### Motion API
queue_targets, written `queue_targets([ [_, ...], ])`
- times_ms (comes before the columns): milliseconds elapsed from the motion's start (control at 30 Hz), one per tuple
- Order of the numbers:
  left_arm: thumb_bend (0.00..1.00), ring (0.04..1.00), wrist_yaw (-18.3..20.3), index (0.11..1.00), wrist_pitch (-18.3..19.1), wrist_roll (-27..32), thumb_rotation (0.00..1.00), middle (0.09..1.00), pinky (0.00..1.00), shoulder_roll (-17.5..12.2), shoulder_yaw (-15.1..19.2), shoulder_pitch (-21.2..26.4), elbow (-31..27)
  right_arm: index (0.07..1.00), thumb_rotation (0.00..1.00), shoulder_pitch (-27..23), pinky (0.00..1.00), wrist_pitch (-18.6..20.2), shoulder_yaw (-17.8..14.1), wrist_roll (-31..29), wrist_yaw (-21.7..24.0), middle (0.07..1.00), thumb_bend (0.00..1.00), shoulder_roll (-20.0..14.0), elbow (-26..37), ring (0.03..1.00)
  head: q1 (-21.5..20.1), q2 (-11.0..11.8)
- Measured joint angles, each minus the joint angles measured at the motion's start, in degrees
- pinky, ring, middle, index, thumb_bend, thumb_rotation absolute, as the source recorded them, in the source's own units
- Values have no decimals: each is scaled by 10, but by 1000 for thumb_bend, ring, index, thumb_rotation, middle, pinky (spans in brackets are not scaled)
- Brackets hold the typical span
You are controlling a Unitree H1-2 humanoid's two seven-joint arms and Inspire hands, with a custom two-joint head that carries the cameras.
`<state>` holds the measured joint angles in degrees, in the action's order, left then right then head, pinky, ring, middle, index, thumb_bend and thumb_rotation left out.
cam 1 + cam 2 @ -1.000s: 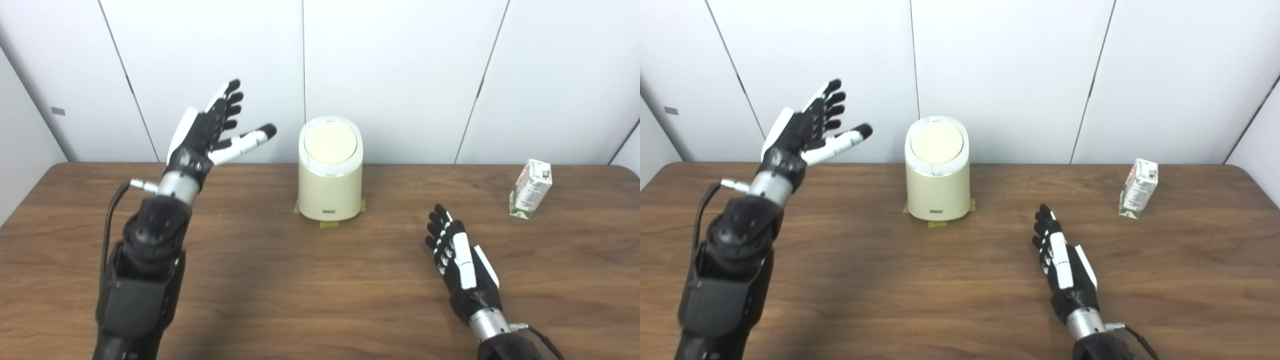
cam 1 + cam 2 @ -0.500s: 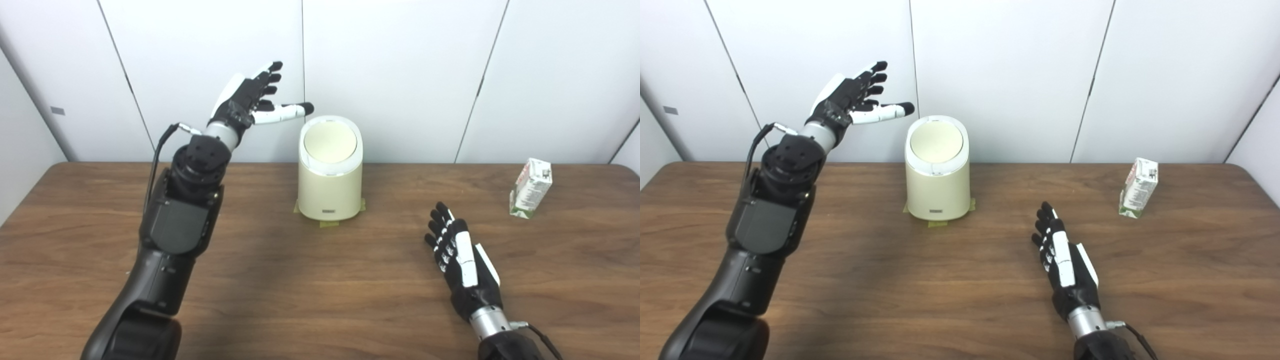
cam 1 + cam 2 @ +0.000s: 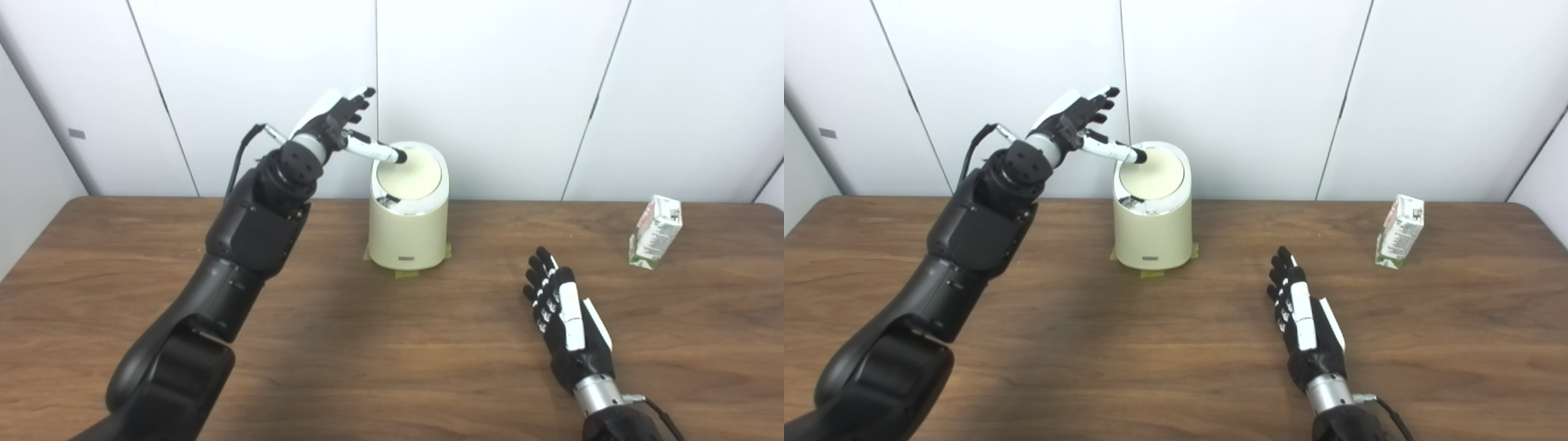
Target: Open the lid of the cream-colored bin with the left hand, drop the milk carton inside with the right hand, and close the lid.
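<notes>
Thumb of my left hand (image 3: 334, 122) presses on the far left edge of the lid (image 3: 409, 177) of the cream-colored bin (image 3: 408, 226), which stands upper centre of the frame on the table (image 3: 343, 343); the fingers are spread and hold nothing, and the shiny rim near the lid shows a dark reflection. My right hand (image 3: 566, 318) is held on edge above the table and open at lower right, empty. The milk carton (image 3: 655, 231) stands at the right edge, well apart from both.
</notes>
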<state>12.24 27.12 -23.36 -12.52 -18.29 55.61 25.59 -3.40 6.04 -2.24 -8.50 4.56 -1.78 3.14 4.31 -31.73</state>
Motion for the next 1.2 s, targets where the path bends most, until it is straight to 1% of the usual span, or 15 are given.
queue_targets([
  [100,864,953,-1,977,-9,-35,165,972,802,-2,-32,7,10,1000,1000,-1,1000,0,1,0,0,999,666,0,0,1000,-4,-1],
  [167,869,935,-5,973,-20,-47,165,977,775,-2,-45,7,21,999,1000,-1,1000,0,1,1,0,998,681,0,0,1000,-4,-2],
  [333,876,920,-16,960,-53,-71,172,974,767,-1,-55,6,49,999,1000,-1,1000,0,2,1,0,999,686,2,1,1000,-6,-5],
  [533,855,931,-25,963,-71,-103,168,969,837,-6,-78,7,60,1000,1000,-1,1000,0,2,1,0,1000,702,6,1,1000,-6,-3],
  [567,852,938,-24,963,-74,-106,162,969,853,-7,-79,7,60,1000,1000,-1,1000,0,2,1,0,999,699,6,1,1000,-2,3],
  [600,852,944,-24,964,-76,-109,157,970,867,-8,-81,7,60,1000,1000,-1,1000,0,2,2,0,999,685,6,1,1000,-2,3],
  [667,850,946,-24,962,-80,-115,153,968,876,-9,-85,7,59,1000,1000,-1,1000,0,2,2,0,1000,674,5,1,1000,-2,3],
  [700,849,947,-24,960,-83,-122,155,966,876,-10,-89,7,58,1000,1000,-1,1000,0,2,2,0,999,676,5,1,1000,-4,11],
  [767,848,945,-24,959,-89,-132,152,963,875,-14,-97,7,54,999,1000,-1,1000,0,2,1,0,996,688,6,1,1000,-4,11],
  [867,870,935,-24,949,-106,-149,133,954,863,-19,-109,8,54,1000,1000,-1,998,0,3,3,0,994,693,6,1,1000,-4,5],
  [967,903,938,-28,947,-124,-173,111,946,880,-23,-126,16,67,1000,1000,-1,998,0,5,5,0,1000,690,6,1,1000,-4,3],
  [1067,921,948,-30,950,-130,-201,89,942,918,-26,-145,26,73,1000,1000,-1,997,0,7,6,0,999,701,6,2,1000,-5,4],
  [1100,921,955,-30,952,-131,-210,67,944,935,-27,-152,29,73,1000,1000,-1,999,0,7,6,0,999,705,6,2,1000,-5,4],
  [1200,921,964,-26,953,-132,-228,35,947,955,-28,-163,33,66,1000,1000,0,995,0,8,6,0,996,705,6,2,1000,-4,7],
])
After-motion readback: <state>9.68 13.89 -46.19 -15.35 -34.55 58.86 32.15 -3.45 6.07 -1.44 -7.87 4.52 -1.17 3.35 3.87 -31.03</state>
